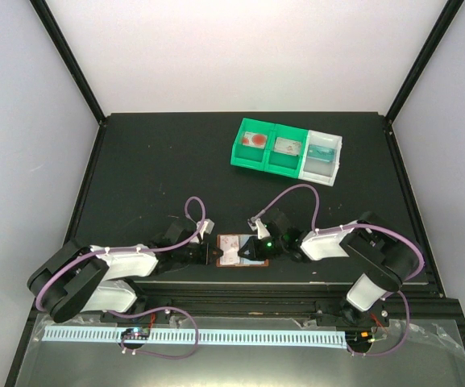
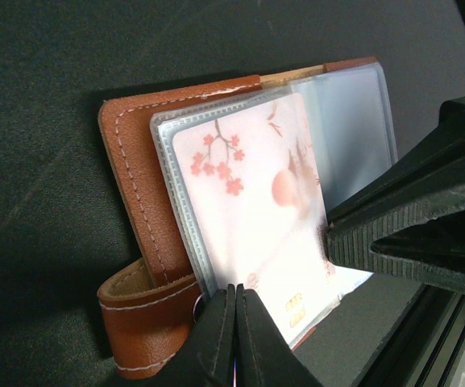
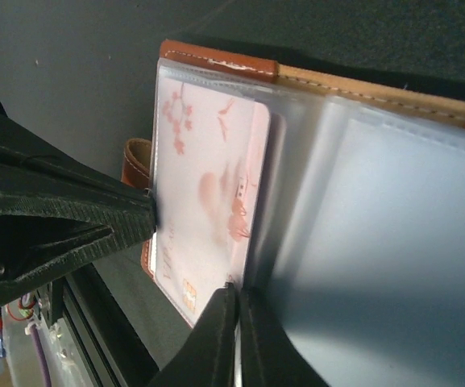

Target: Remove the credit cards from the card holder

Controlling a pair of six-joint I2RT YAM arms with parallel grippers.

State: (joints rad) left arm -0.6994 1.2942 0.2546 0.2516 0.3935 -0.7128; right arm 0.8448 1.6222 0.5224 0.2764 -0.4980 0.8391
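The reddish-brown leather bifold card holder lay open at the near edge of the black table, between the two arms. The left gripper was pinched together on the left edge of the holder's clear plastic sleeve, which held a pinkish-white blossom-printed credit card. The right gripper was clamped together on the sleeve edge just right of that card. Green and white bins sat far right.

Holder reddish-brown with white stitching; its sleeves frosted clear. Card pinkish-white with red blossoms. Far bins: two green, right one white. Table black.
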